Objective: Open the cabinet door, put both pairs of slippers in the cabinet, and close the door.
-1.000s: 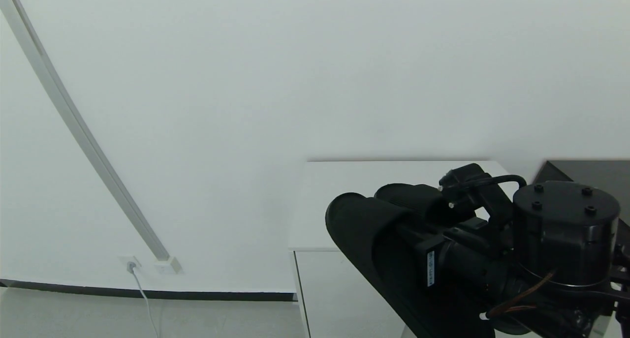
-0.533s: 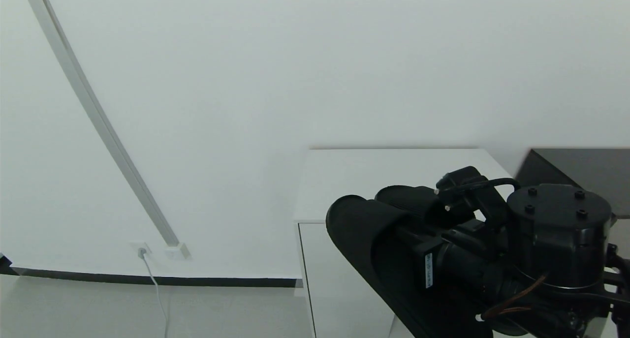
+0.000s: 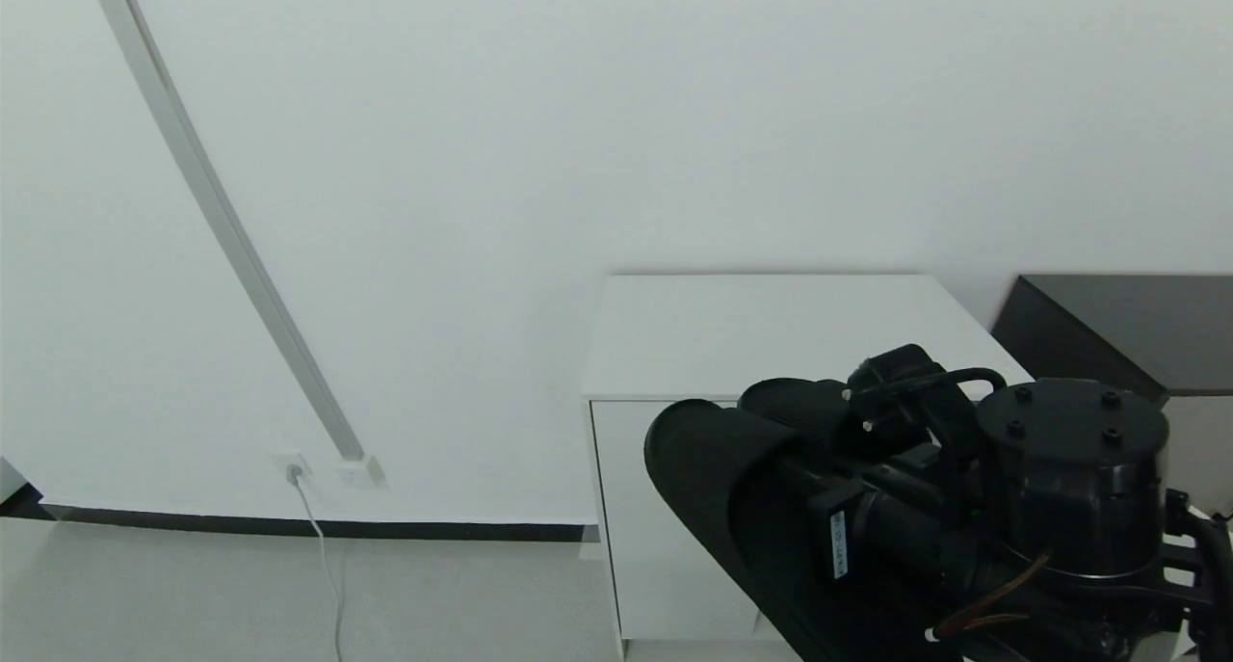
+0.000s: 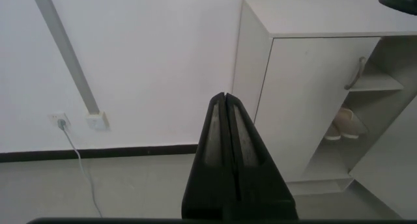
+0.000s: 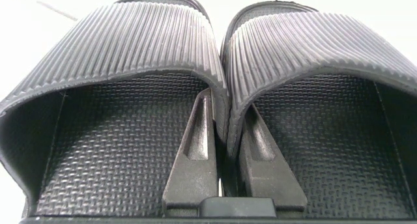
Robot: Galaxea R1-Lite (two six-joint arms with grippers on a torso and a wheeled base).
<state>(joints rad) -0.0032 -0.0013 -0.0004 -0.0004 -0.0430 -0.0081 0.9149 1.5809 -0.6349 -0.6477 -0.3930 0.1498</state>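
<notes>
Black ribbed rubber slippers [image 5: 130, 48] are pinched between the right fingers [image 5: 192, 152], the white cabinet [image 3: 751, 334] lying straight ahead; left fingers [image 4: 218, 139] are pressed together.

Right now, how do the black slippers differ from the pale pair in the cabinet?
The black slippers hang clamped in the right gripper's jaws; the pale pair sits on a shelf inside the cabinet. The black slippers are dark and ribbed; the pale pair is beige. The two pairs are apart.
</notes>
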